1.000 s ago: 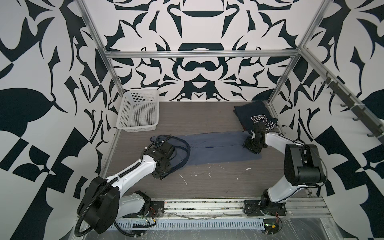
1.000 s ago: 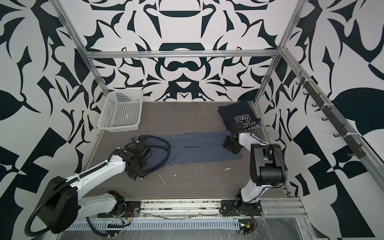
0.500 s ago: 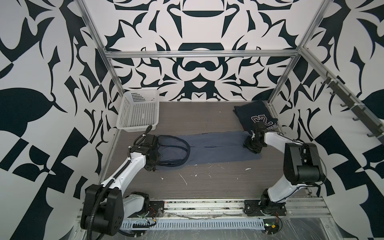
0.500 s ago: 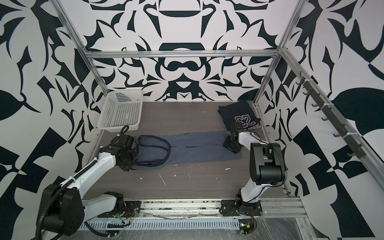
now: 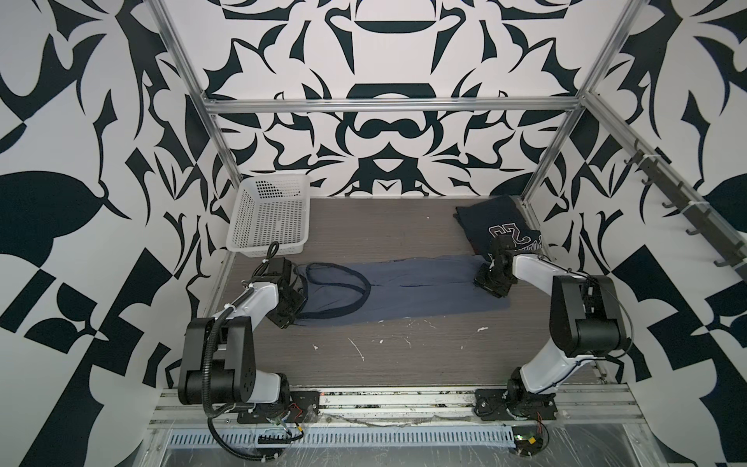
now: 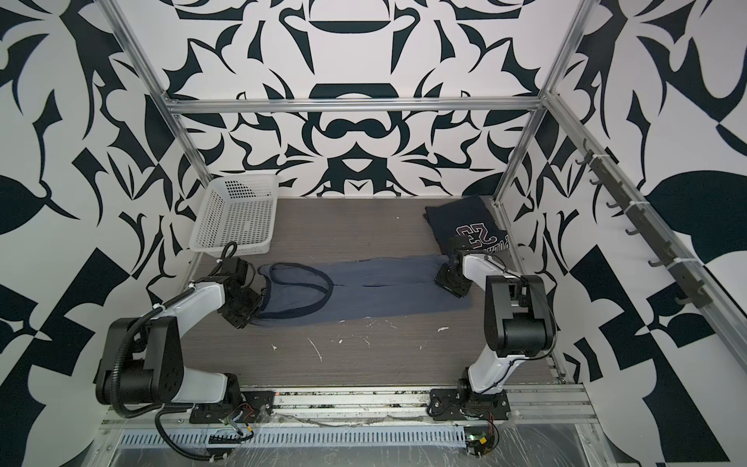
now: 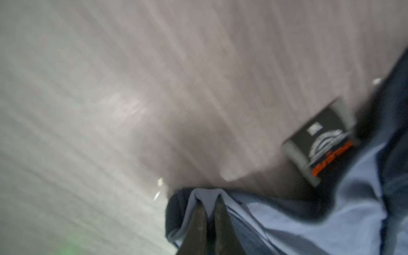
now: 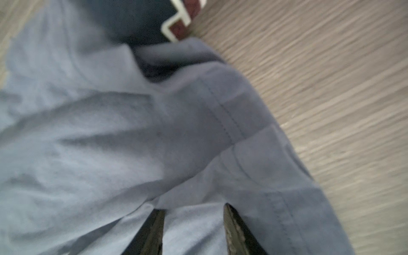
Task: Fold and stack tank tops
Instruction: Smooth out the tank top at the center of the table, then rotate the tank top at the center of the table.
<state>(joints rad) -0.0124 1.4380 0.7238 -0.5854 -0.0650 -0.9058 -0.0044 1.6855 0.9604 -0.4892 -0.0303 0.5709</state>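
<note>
Item, grey-blue tank top (image 5: 424,287): lies flat as a long narrow strip across the middle of the table (image 5: 404,364), with straps toward the left arm and hem toward the right arm.
Item, navy tank top (image 5: 485,220): folded, "23" print up, at the far right corner; a corner of the grey-blue hem touches its near edge.
Item, basket (image 5: 264,247): white, perforated, in the far left corner, apart from both tops.
Left gripper (image 7: 209,201): at the strap end; fingers (image 7: 198,223) nearly together, with a ridge of blue cloth pinched between the tips.
Right gripper (image 8: 193,208): low over the hem end; fingers (image 8: 154,227) apart with cloth across the gap. Whether they pinch or only press cannot be told.
Just changed: the left fingers have closed on the strap end.
Meaning for task: the lengthwise fold looks done. The crosswise fold is probably next, with the strap end carried toward the hem, and then stacking on the navy tank top.
Against one second ago: the left gripper sat further in, over the near edge of the bunched straps, with the arm stretched low. Now it is drawn back to the outer end, and the strap loop (image 5: 366,288) lies opened out.
Against half a second ago: the left gripper is at nearly the same spot.
Unchanged: right arm, navy tank top, basket.
</note>
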